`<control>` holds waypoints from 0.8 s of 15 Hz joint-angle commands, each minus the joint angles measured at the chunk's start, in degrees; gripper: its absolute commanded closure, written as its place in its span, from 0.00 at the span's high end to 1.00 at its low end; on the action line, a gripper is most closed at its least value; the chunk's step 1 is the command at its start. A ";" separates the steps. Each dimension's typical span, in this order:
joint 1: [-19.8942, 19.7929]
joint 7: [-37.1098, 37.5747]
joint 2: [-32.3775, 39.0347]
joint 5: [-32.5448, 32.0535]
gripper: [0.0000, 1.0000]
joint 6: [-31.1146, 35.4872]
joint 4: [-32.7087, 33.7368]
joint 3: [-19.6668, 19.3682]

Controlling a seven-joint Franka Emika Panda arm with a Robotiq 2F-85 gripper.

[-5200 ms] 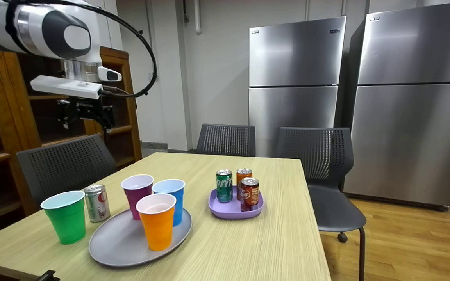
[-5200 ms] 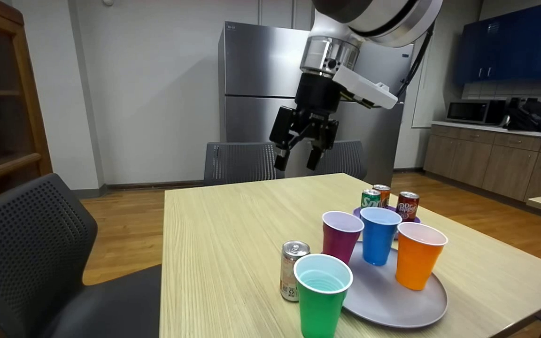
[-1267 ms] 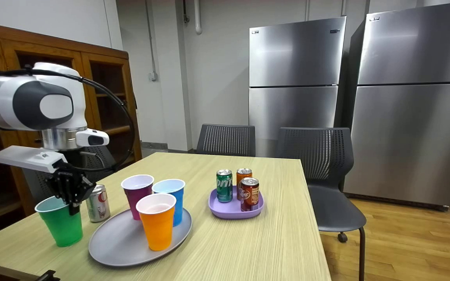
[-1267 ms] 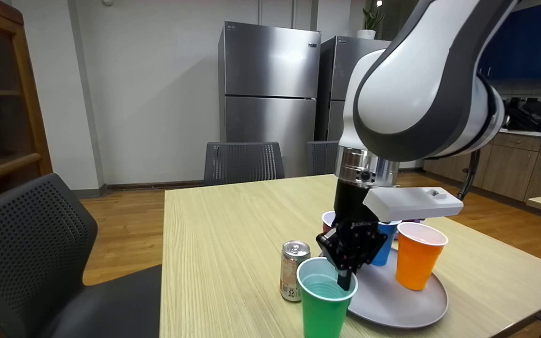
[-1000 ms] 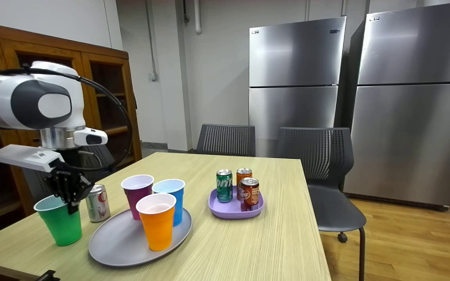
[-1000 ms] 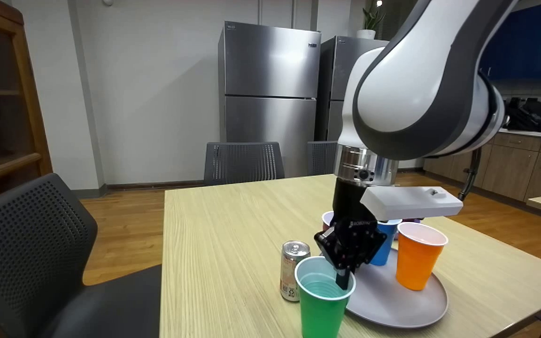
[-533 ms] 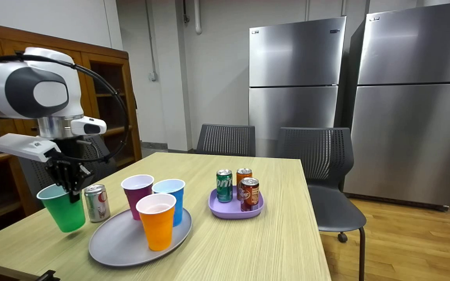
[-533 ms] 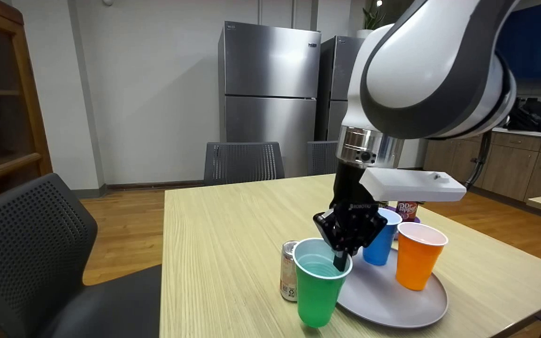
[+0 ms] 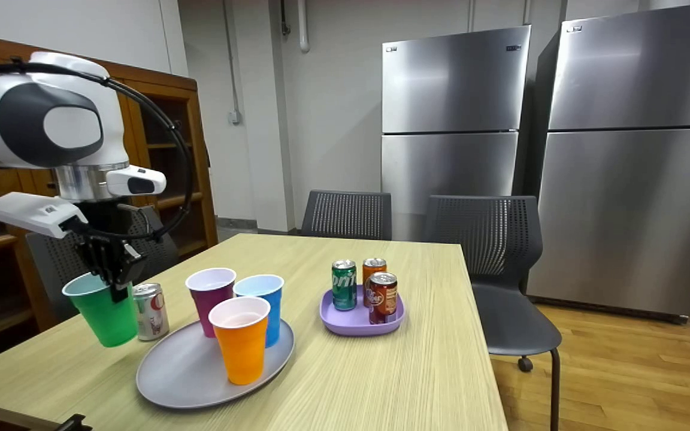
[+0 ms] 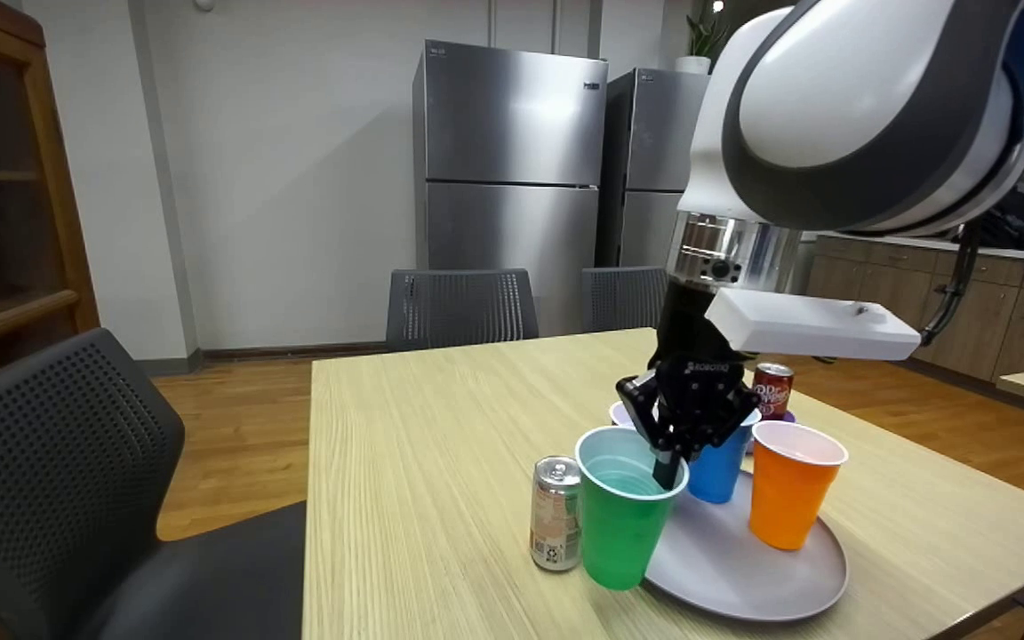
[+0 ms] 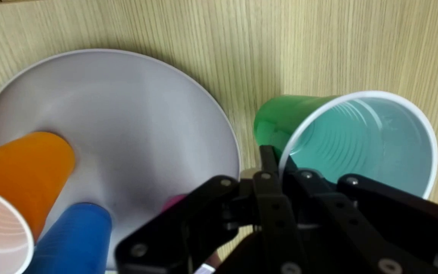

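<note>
— Claw [image 11: 278, 160]?
— Holds one green cup [image 10: 623, 540] aloft, left of the grey plate [image 9: 171, 374] in both exterior views.
— Plate?
— Orange cup [image 9: 242, 350], blue cup [image 9: 274, 317], purple cup [image 9: 203, 302].
— Far tray [image 9: 357, 330]?
— Three cans [image 9: 344, 287], rearmost apparently orange.

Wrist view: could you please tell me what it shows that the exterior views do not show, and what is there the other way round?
Only the wrist view plainly shows both fingertips at once, one on each side of the wall of the green cup.

Only the exterior views show the refrigerators, the dark chairs and the Dr Pepper can.

Both share the gripper shut on that cup, and the gray plate bearing the orange cup and the blue cup.
</note>
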 commanded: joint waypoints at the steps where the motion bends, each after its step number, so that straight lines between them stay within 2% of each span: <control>1: -2.50 2.59 -2.57 -2.77 0.01 -2.52 0.02 -0.43; 12: -6.64 -0.22 -0.99 -2.49 0.01 -3.10 0.01 -4.53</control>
